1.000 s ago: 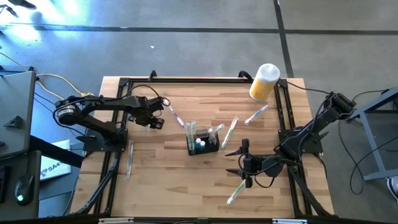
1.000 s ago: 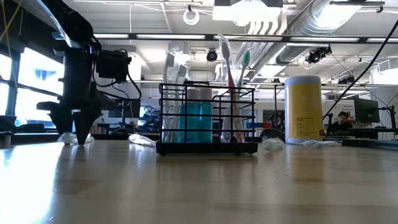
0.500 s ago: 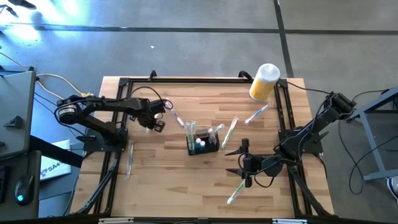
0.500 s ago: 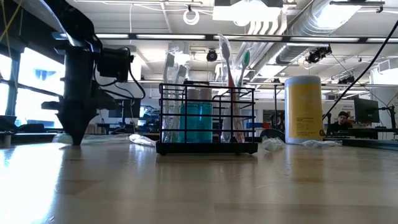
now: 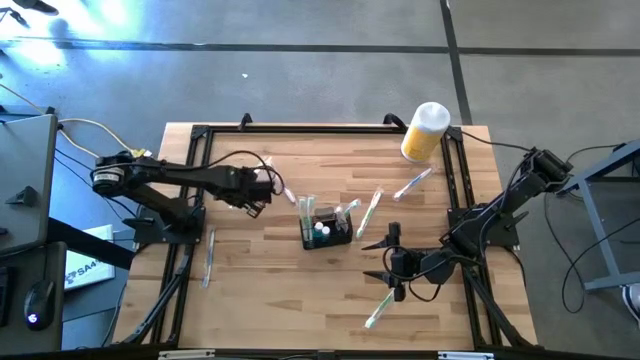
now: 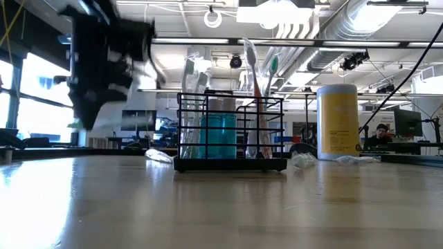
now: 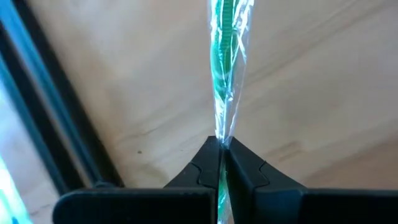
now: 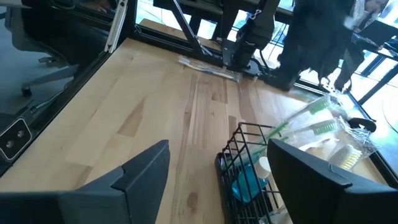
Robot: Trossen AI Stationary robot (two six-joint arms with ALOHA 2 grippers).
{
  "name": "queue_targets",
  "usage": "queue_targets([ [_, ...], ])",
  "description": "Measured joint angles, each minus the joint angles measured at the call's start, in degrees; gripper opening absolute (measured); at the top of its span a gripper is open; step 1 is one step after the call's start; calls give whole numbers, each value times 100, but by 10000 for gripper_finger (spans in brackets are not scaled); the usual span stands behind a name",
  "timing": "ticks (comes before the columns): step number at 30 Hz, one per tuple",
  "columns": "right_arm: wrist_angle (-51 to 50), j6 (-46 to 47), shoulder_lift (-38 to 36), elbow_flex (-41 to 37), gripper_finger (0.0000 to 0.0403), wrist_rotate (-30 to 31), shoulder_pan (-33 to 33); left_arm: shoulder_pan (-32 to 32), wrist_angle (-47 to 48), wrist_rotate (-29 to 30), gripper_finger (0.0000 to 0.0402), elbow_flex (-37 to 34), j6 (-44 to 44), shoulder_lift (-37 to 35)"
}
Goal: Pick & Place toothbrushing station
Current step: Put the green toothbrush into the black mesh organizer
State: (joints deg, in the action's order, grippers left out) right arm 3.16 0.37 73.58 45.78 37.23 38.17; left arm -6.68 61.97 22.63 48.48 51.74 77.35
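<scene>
Left tool (image 7: 221, 155) clamped on wrapped toothbrush (image 7: 225, 74) by thin neck, lifted off table (image 5: 300, 300); could slip/swing en route to caddy (image 5: 327, 230) at table centre; right tool (image 5: 384, 261) apart, idle nr caddy

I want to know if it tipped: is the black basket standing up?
Upright: the black caddy sits flat on the table, toothbrushes pointing up.

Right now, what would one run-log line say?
left pincer: shut on clear-wrapped green toothbrush, raised off table | right pincer: open, idle | black wire-mesh caddy: mid-table
</scene>
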Motion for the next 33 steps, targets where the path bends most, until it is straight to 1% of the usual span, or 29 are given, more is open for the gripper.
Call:
queue_targets([
  [5,0,-7,0,0,263,0,-11,962,1082,1132,3,1130,538,-195],
  [7,0,-19,0,0,263,0,-9,1457,1196,1688,2,1607,529,-192],
  [9,2,-27,0,0,263,1,-9,1940,1384,2123,2,1982,506,-190],
  [12,2,-27,0,0,263,-76,-9,2617,1098,2659,2,2443,167,-191],
  [15,6,-10,0,0,263,-494,-9,3281,455,3146,2,2669,-455,-189],
  [18,28,111,0,0,263,-1349,-10,3944,-354,3575,1,2760,-1654,-191],
  [21,47,131,0,0,263,-2318,-9,4489,-1397,3814,1,2760,-3433,-61],
  [23,65,133,0,0,263,-2735,-9,4766,-2022,4049,1,2757,-4595,155],
  [24,93,135,0,0,263,-2823,-8,4880,-2290,4227,1,2753,-5140,265],
  [26,173,207,0,0,263,-2785,-9,5004,-2831,4521,1,2751,-6118,529],
  [27,204,289,0,0,263,-2652,-9,5005,-3061,4627,1,2755,-6607,662],
  [31,248,720,0,2,263,-1808,-91,4977,-3609,4797,1,2753,-8424,1287],
  [33,207,1032,0,0,263,-1486,-204,4979,-3952,5051,1,2751,-9214,1573],
])
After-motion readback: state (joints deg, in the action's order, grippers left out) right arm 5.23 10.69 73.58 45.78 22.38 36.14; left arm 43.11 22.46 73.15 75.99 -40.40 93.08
